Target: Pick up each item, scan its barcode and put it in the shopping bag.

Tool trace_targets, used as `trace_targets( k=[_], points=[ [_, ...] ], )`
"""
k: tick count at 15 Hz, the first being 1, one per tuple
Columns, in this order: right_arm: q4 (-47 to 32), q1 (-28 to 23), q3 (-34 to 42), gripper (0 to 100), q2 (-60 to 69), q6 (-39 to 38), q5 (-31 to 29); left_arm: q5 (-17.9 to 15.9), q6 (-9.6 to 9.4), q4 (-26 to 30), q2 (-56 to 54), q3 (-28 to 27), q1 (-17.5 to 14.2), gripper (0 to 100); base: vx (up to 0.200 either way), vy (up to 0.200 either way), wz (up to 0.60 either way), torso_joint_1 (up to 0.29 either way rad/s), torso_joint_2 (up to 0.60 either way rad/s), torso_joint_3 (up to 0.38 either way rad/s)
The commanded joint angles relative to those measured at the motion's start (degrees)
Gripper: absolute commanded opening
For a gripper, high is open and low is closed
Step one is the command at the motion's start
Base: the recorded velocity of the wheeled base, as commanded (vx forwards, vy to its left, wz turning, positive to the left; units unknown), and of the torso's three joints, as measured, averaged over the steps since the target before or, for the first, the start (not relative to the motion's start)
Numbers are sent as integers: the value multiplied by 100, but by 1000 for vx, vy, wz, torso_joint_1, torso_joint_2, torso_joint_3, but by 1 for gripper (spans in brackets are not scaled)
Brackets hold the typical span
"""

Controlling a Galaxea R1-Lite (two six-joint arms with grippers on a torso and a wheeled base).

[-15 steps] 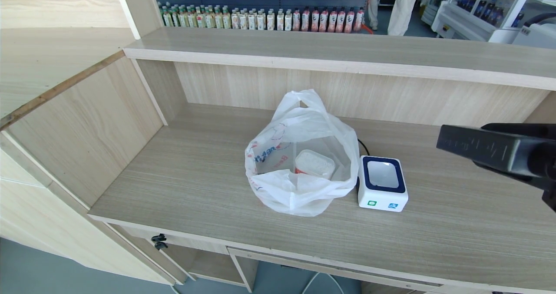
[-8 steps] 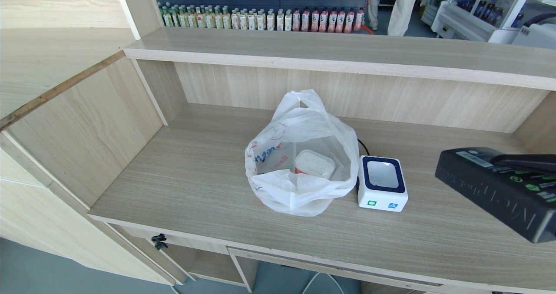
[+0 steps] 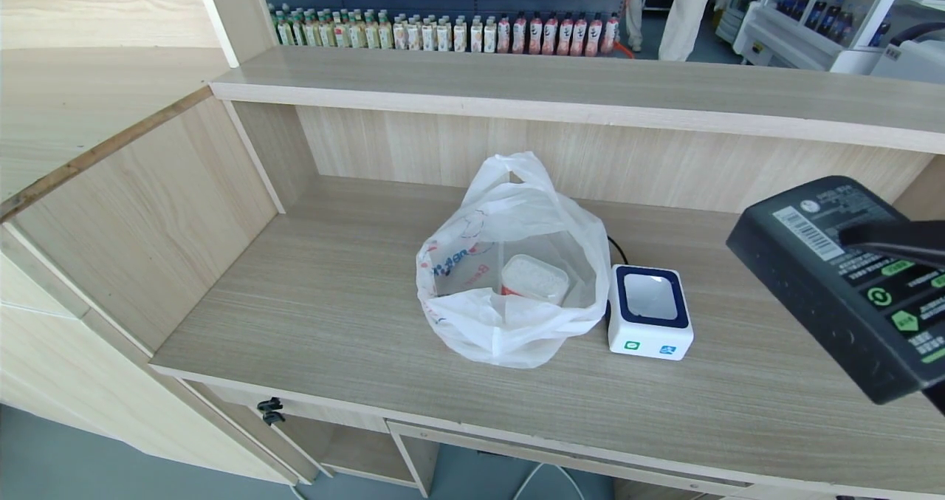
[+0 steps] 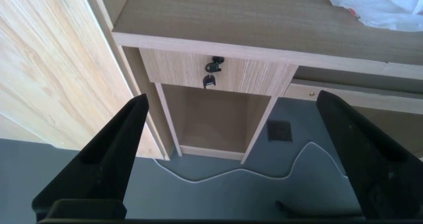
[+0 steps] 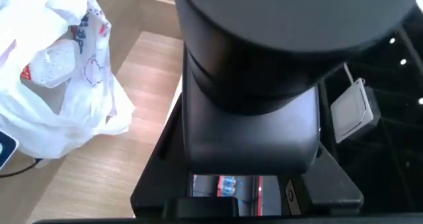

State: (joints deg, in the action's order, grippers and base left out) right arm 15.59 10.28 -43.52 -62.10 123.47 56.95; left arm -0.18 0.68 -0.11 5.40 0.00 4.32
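A black package (image 3: 834, 278) hangs in the air at the right, above the counter and to the right of the scanner, its barcode label facing up. My right gripper (image 3: 897, 264) is shut on it, one finger lying across its top face. In the right wrist view the black package (image 5: 251, 118) looms close, with the bag (image 5: 59, 85) beyond it. The white shopping bag (image 3: 509, 264) stands open at mid counter with a white tub (image 3: 535, 278) inside. The white and blue scanner (image 3: 650, 312) sits just right of the bag. My left gripper (image 4: 228, 164) is open, low beside the counter front.
The wooden counter (image 3: 332, 315) has a side wall on the left and a shelf overhanging the back. A cable runs behind the scanner. Under the counter front are a drawer with a key (image 4: 211, 72) and an open cubby (image 4: 211, 125).
The black package has turned its labelled face upward and risen closer to the head camera, staying at the right. Bag, tub and scanner have not moved.
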Motion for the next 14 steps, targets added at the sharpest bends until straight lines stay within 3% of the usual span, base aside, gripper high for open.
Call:
trace_targets(
  k=[1, 3, 6, 10, 14],
  points=[
    [14, 423, -34, 0, -197, 415, -220, 1, 2, 2, 5, 0, -1, 100, 0, 0, 0, 0, 0, 0],
    [550, 871, -78, 0, -364, 617, -378, 1, 2, -7, 5, 0, -1, 100, 0, 0, 0, 0, 0, 0],
    [2009, 967, 107, 0, -505, 635, -448, 1, 2, -7, 5, 0, -1, 100, 0, 0, 0, 0, 0, 0],
    [2159, 1003, 98, 0, -435, 688, -782, 1, 2, 2, 5, 0, -1, 100, 0, 0, 0, 0, 0, 0],
    [2097, 1442, 204, 0, -382, 1232, -818, 1, 2, 2, 5, 0, -1, 100, 0, 0, 0, 0, 0, 0]
  ],
)
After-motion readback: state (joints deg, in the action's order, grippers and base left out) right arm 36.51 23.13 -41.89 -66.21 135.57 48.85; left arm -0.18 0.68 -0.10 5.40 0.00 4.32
